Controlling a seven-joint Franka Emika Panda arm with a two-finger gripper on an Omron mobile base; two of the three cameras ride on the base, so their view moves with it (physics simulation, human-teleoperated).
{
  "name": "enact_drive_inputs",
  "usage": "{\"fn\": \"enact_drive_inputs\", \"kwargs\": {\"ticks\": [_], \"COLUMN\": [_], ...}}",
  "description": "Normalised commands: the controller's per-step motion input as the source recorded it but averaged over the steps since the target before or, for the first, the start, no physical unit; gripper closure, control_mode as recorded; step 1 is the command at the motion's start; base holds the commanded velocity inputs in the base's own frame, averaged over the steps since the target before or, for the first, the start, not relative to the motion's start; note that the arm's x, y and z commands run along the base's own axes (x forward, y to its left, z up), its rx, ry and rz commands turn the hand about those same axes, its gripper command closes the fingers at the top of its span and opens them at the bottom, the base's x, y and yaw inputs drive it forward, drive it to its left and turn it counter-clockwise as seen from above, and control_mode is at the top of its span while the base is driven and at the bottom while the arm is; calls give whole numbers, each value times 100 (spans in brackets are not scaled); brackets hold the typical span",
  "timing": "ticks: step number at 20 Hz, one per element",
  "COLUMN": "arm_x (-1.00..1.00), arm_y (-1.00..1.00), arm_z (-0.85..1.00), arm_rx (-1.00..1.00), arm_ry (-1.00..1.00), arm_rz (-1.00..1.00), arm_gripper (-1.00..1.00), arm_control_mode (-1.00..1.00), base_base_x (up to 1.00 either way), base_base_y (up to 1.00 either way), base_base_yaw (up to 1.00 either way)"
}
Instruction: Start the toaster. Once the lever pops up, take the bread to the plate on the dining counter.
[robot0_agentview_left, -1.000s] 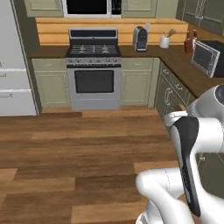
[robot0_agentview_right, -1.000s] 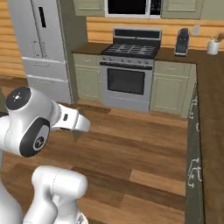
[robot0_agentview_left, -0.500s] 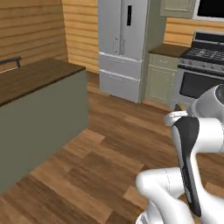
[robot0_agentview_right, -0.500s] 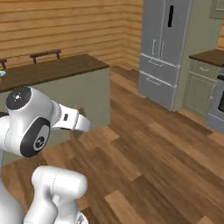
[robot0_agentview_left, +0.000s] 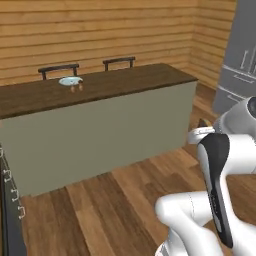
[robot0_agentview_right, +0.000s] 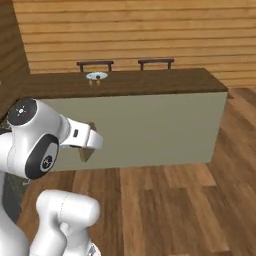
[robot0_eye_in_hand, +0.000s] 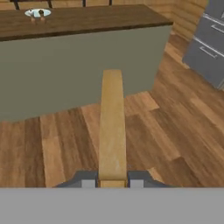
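Note:
My gripper is shut on the bread, a tan slice seen edge-on that reaches forward from between the fingers. A brown corner of the bread shows under the hand in the right base view. Ahead stands the dining counter, a long dark wooden top on a grey-green body. The plate, round and pale blue-white, lies on its far left part, well beyond my gripper. It is also in the right base view as the plate and in the hand view as the plate.
Two small brown items sit beside the plate. Two dark chair backs rise behind the counter against a wooden wall. A grey fridge stands to the right, a dark cabinet with handles to the left. Wood floor lies between me and the counter.
The whole picture has swung: the base turned from the stove, past the fridge, to face the dining counter. The gripper has stayed shut on the bread.

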Motion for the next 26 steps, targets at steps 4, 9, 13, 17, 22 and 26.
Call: {"fn": "enact_drive_inputs", "kwargs": {"ticks": [4,9,13,17,22,26], "arm_x": [0,0,0,0,0,0], "arm_y": [0,0,0,0,0,0], "arm_z": [0,0,0,0,0,0], "arm_rx": [0,0,0,0,0,0], "arm_ry": [0,0,0,0,0,0], "arm_rz": [0,0,0,0,0,0], "arm_gripper": [100,100,100,100,100,100], "arm_control_mode": [100,100,100,100,100,100], "base_base_x": [100,100,99,75,55,34], "base_base_y": [0,-4,-13,-23,-31,-43], "base_base_yaw": [45,34,27,17,10,10]}}
